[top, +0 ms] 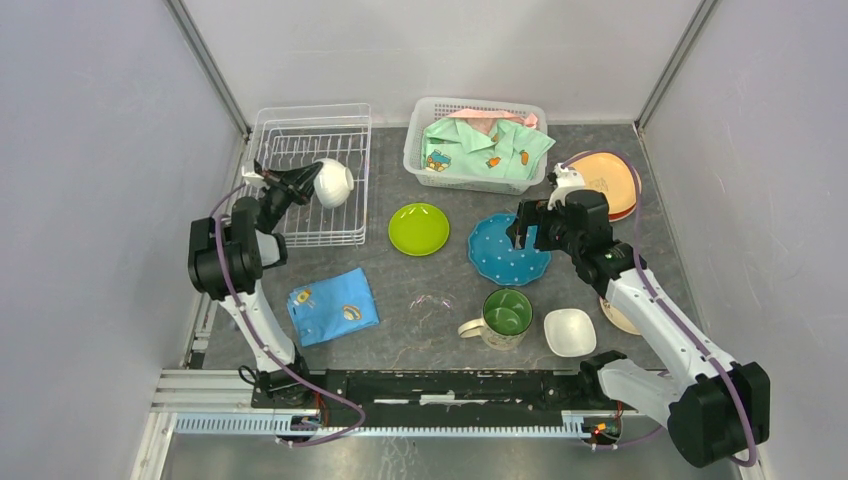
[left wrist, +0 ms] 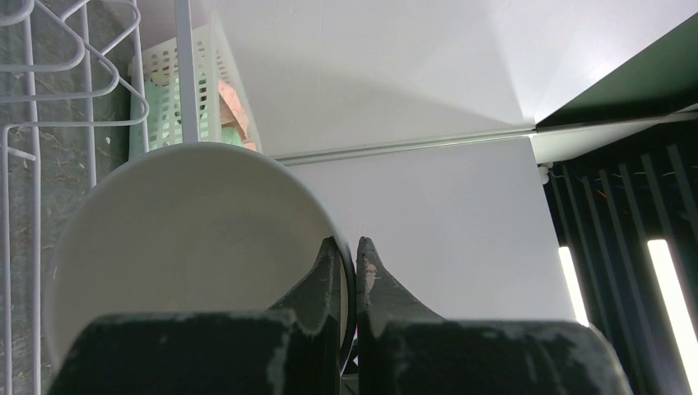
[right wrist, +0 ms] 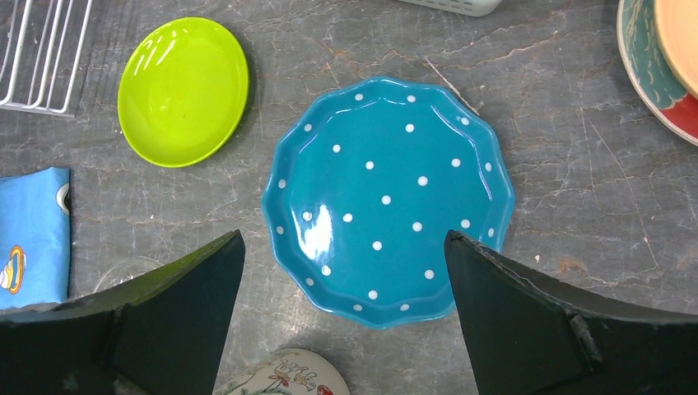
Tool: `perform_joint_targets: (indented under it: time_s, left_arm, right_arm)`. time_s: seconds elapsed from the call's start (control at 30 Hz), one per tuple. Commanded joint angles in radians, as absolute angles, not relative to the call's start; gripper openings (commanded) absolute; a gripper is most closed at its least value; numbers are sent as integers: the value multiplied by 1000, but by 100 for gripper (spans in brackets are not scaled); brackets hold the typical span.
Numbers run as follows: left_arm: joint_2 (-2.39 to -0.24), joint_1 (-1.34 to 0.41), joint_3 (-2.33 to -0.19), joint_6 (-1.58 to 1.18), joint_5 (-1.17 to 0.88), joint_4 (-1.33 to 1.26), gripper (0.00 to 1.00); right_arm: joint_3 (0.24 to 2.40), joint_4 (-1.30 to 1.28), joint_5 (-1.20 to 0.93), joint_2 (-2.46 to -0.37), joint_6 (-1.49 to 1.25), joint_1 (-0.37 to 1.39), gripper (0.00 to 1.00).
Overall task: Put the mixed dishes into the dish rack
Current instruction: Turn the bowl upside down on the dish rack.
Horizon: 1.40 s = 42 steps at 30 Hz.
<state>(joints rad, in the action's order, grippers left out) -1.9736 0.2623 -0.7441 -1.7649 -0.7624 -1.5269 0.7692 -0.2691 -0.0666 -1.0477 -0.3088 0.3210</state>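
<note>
Grey table (top: 400, 290): left pincer (left wrist: 355, 247) pinches white bowl (top: 335, 183), maybe touching dish rack (top: 300, 130); right pincer (right wrist: 344, 235) points down, spread.

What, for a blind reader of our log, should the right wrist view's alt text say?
The open right gripper hangs above a blue dotted scalloped plate on the grey table. A lime-green plate lies upper left, a blue cloth at the left edge.

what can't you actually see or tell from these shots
Top view: cream plate mostly hidden under the right arm.
Top view: clear thing beside the mug, too faint to identify.
Left wrist view: white bowl, lower part hidden behind the left gripper; whether it touches the dish rack cannot be told.
Right wrist view: stacked plates cut off by the right edge.
</note>
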Motion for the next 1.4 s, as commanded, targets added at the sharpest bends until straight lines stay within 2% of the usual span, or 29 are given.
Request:
perform_joint_targets:
  time_s: [0.0,0.23,0.3,0.6,0.83,1.0,1.17,1.37]
  left_arm:
    - [-1988,250,-796,-1800,-760,-1666,2]
    - [-1792,237,-897,-1456,-697,-1101,2]
    - [-1765,234,-930,-1391,-683,-1015,2]
    - [-1887,231,-1011,-1453,-672,-1079,2]
    - [-1935,215,-1145,-1348,-714,-916,2]
    - [-1922,212,-1129,-1212,-711,-775,2]
    - [-2003,212,-1115,-1293,-800,-957,2]
    - [-1965,213,-1021,-1263,-777,-911,2]
  right_arm:
    - [795,-258,-55,-1050,-297,317,98]
    - [786,-261,-48,-1044,-293,317,98]
    - [778,-256,-46,-1039,-292,317,98]
    - [767,-246,-58,-1042,-292,317,98]
    - [769,-243,-57,-1048,-291,316,98]
    - [766,-235,-55,-1053,-293,315,98]
    - [755,-231,-59,-1061,-296,316,98]
    - [746,-230,-45,-1053,-284,315,98]
